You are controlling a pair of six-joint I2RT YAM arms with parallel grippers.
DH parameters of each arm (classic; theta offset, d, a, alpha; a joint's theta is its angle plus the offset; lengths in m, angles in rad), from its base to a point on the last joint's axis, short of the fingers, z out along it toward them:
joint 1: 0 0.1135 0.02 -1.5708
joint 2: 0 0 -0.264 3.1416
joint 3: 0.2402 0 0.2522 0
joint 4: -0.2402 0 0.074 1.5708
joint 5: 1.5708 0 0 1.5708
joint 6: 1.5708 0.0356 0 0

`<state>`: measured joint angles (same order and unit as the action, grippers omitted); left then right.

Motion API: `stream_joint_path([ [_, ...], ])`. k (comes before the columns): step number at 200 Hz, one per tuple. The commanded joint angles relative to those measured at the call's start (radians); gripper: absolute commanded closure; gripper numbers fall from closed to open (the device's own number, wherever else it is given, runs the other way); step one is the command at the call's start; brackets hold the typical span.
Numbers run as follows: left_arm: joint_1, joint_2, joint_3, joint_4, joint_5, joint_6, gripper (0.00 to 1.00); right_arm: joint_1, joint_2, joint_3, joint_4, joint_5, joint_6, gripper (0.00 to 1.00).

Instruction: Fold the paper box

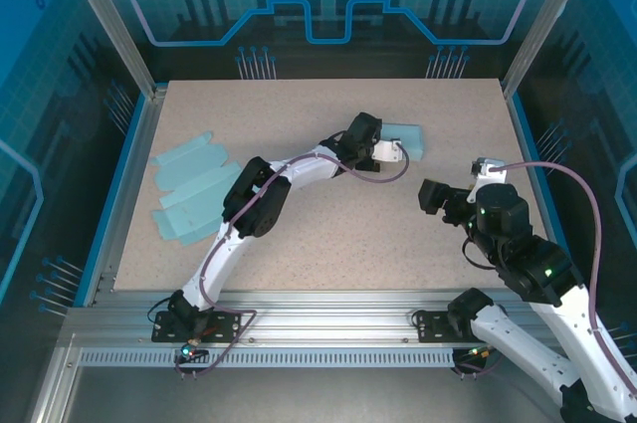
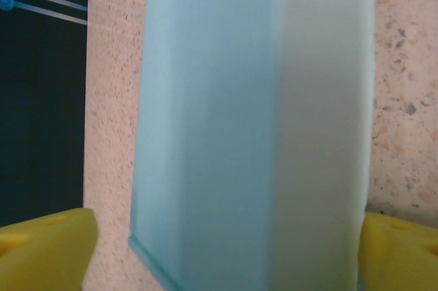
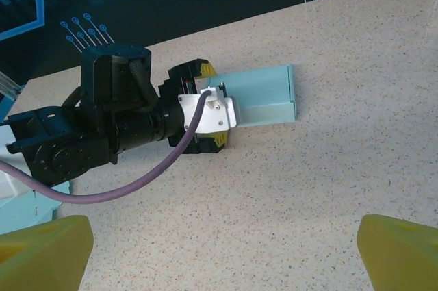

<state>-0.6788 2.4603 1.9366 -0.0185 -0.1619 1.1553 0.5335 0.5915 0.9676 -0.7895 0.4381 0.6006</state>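
The paper box (image 1: 410, 135) is a light-blue folded sleeve lying flat on the speckled table, right of centre at the back. My left gripper (image 1: 384, 143) reaches its near end and stands open, one yellow fingertip on each side of the box (image 2: 253, 127). The left fingertip (image 2: 48, 250) is clear of the box; the right fingertip (image 2: 400, 253) is at its edge. In the right wrist view the left gripper (image 3: 213, 103) straddles the box (image 3: 263, 96). My right gripper (image 1: 430, 194) hovers open over bare table to the right, nothing between its fingers (image 3: 41, 253).
A pile of flat light-blue box blanks (image 1: 194, 189) lies at the table's left side, its corner also in the right wrist view (image 3: 20, 202). Aluminium frame posts and blue panels wall the table. A purple cable (image 3: 137, 181) trails from the left wrist.
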Motion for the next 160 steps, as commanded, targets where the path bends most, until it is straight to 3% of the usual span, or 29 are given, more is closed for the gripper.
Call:
stream_joint_path([
  [1, -0.007, -0.039, -0.053, 0.003, 0.003, -0.023, 0.01, -0.01, 0.014, -0.007, 0.01, 0.013, -0.011, 0.0],
  [46, -0.04, -0.257, -0.302, 0.084, 0.041, -0.095, 0.01, -0.012, 0.03, -0.007, 0.024, 0.008, -0.022, 0.0],
  [78, -0.081, -0.485, -0.525, 0.143, 0.052, -0.249, 0.01, -0.013, 0.028, -0.027, 0.05, 0.013, -0.04, 0.0],
  [96, -0.085, -0.623, -0.626, 0.188, -0.018, -0.419, 0.01, -0.017, 0.032, -0.042, 0.062, 0.023, -0.051, 0.0],
  [120, -0.08, -0.791, -0.732, 0.177, -0.2, -0.615, 0.01, -0.023, 0.049, -0.062, 0.08, 0.039, -0.067, 0.0],
  [160, -0.002, -1.003, -0.817, -0.107, -0.387, -0.992, 0.01, -0.047, 0.097, -0.083, 0.124, 0.032, -0.089, 0.0],
])
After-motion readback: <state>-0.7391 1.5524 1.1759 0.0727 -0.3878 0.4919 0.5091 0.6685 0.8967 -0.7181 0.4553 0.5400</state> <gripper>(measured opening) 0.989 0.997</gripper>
